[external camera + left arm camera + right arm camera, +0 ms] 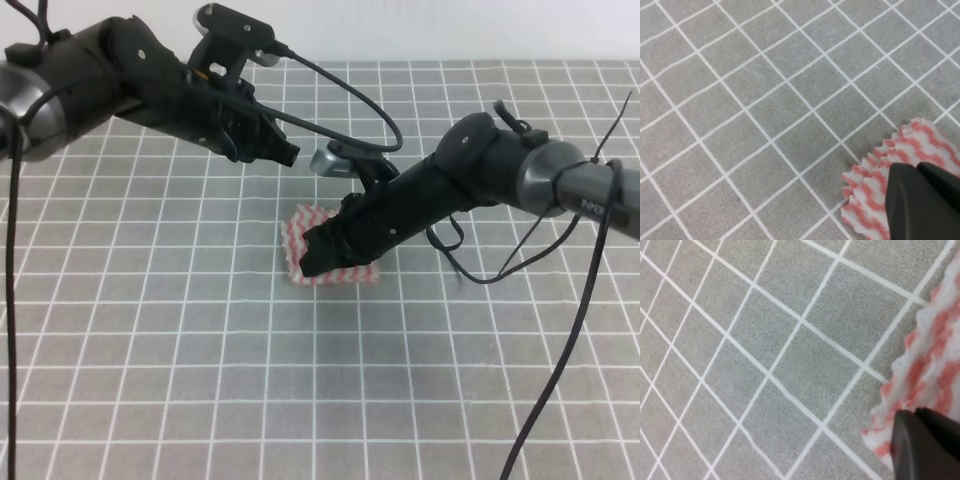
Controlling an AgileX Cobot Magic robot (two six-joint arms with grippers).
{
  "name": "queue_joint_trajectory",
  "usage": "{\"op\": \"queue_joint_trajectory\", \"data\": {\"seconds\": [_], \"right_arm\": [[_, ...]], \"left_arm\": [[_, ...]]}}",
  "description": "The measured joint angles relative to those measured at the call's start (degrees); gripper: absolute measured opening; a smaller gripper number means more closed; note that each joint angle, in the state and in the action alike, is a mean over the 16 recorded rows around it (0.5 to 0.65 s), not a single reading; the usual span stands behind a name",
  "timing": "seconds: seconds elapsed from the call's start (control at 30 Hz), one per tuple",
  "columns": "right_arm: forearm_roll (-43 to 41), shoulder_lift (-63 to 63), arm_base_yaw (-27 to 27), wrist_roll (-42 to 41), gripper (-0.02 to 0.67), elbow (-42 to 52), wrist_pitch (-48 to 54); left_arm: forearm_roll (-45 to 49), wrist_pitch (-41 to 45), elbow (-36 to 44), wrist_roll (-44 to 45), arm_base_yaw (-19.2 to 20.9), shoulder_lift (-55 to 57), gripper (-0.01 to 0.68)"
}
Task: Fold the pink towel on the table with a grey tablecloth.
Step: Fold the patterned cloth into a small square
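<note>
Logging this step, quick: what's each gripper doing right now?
Left gripper: raised above the grey tablecloth, holding nothing; open or closed cannot be told.
Right gripper: down on the pink towel; grip cannot be told.

Grey cloth with a white grid (765, 340) fills most of the right wrist view, its thin lines running diagonally and forming small squares. The pink towel (930, 365) enters from about three o'clock, a scalloped edge of pink-and-white wavy stripes lying flat on the grey cloth. At about five o'clock the dark tip of the right gripper (925, 445) sits over the towel's lower edge and covers part of it. Whether the jaws pinch the fabric cannot be told from here.
</note>
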Motion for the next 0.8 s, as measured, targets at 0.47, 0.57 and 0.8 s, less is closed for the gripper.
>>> {"op": "queue_joint_trajectory", "data": {"seconds": [0.47,0.57,0.8], "right_arm": [[-7.78,-1.22,-2.42,2.37,-0.015,-2.26,0.83],[-9.06,-0.72,-2.67,2.92,-0.016,-2.31,0.41],[-10.50,-0.24,-2.95,3.05,-0.016,-2.72,-0.46]], "left_arm": [[-2.77,3.74,-0.01,1.37,0.00,0.84,-0.001],[-4.67,5.04,0.01,2.67,-0.01,1.47,-0.001],[-9.86,9.78,0.07,7.61,-0.01,3.53,-0.001]]}}
